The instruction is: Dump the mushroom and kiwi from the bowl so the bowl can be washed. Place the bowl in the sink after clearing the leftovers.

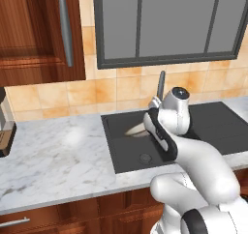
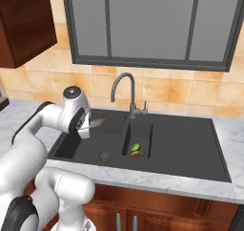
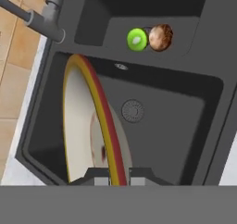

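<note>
Golden-rimmed bowl (image 3: 88, 126), pinched on edge by the hand (image 3: 115, 174), hangs over the sink's (image 3: 185, 140) large basin (kiwi (image 3: 137, 39) and mushroom (image 3: 160, 37) lie at one o'clock, in the small basin).

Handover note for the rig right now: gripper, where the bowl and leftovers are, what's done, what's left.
Gripper: shut on the bowl, fingers pinching its rim, bowl held on edge over the large basin of the sink.
Kiwi and mushroom: side by side in the small basin, out of the bowl.
Done: leftovers dumped, bowl looks clear.
Left: lower the bowl into the large basin, near the drain, release, and pull the arm back. Likely needs levelling first so it doesn't land on its rim.
</note>
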Motion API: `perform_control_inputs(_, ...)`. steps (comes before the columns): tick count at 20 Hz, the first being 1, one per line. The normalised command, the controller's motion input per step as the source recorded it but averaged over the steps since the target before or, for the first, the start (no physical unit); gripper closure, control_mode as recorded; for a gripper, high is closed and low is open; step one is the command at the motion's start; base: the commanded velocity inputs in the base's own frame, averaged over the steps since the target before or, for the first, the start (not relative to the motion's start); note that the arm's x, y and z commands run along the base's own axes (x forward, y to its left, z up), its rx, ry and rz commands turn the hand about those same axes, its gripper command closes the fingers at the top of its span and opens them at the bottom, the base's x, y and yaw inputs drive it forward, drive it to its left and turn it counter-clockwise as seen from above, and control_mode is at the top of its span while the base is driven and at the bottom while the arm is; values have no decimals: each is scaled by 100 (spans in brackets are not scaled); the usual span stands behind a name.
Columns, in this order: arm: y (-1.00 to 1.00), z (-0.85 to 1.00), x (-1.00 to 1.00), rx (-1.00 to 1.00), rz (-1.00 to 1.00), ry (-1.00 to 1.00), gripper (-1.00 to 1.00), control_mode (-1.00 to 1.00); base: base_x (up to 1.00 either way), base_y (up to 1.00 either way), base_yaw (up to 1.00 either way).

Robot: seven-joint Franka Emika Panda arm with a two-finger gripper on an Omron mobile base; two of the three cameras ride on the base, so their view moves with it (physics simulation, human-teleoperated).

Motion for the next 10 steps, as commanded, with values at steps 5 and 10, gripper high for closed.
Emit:
perform_control_inputs(5, 11, -20, 14, -9, 0, 13, 100, -100, 0, 0, 0)
perform_control_inputs(10, 10, -20, 33, 0, -1, 14, 100, -100, 0, 0, 0)
